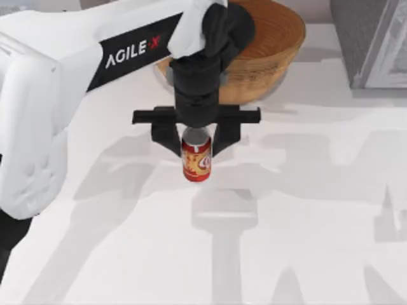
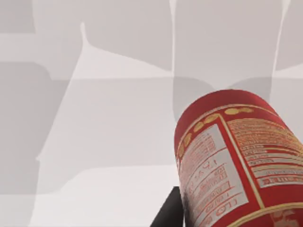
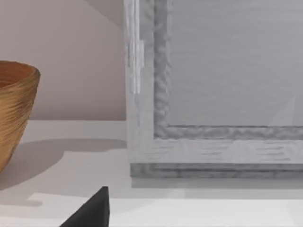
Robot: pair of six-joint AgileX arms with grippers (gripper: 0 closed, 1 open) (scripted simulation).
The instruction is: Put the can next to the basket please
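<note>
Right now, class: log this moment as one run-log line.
left gripper: shut on can, over mid-table | basket: behind, apart from can | right arm: parked | step: placing pending

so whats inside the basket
Cannot tell fully: the left arm and left gripper, holding the can, cover much of the basket. The visible inner wall is bare wicker.

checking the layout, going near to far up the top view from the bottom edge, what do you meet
Bare table → the can held in the left gripper → the basket → grey framed panel at the far right corner.
</note>
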